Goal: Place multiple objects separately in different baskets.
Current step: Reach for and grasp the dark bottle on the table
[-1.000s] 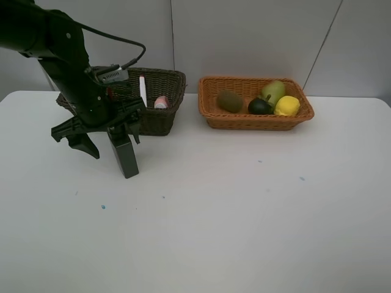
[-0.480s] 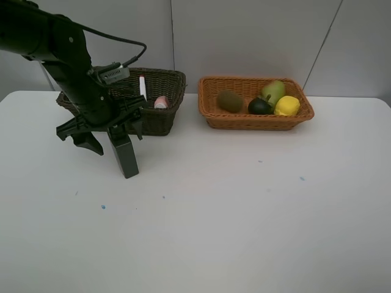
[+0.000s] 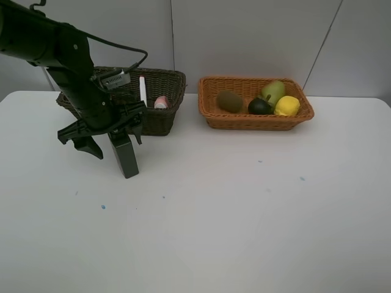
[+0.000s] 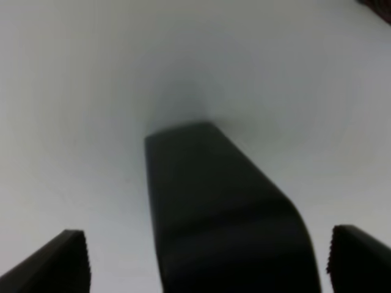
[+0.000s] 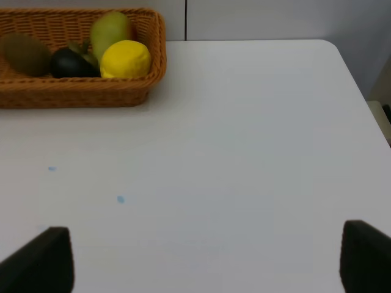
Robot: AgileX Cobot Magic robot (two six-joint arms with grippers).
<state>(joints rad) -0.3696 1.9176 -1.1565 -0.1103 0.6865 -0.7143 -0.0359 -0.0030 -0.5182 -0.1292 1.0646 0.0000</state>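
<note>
Dark bottle [image 3: 124, 155], one, upright on the table [image 3: 244, 213] just near of the dark basket [image 3: 160, 91]: long axis vertical, rising between the spread jaws of the left claw [image 3: 105, 137], which straddles it from above, ungripped. Right claw [image 5: 201, 259] gapes empty, off at the right, so the left arm is nearer. Baskets, two: dark holds marker [image 3: 142, 89] and pink bottle [image 3: 161, 102]; tan basket [image 3: 256, 122] holds kiwi [image 3: 230, 101], mangosteen [image 3: 260, 106], pear [image 3: 274, 91], lemon [image 3: 287, 105], one each.
</note>
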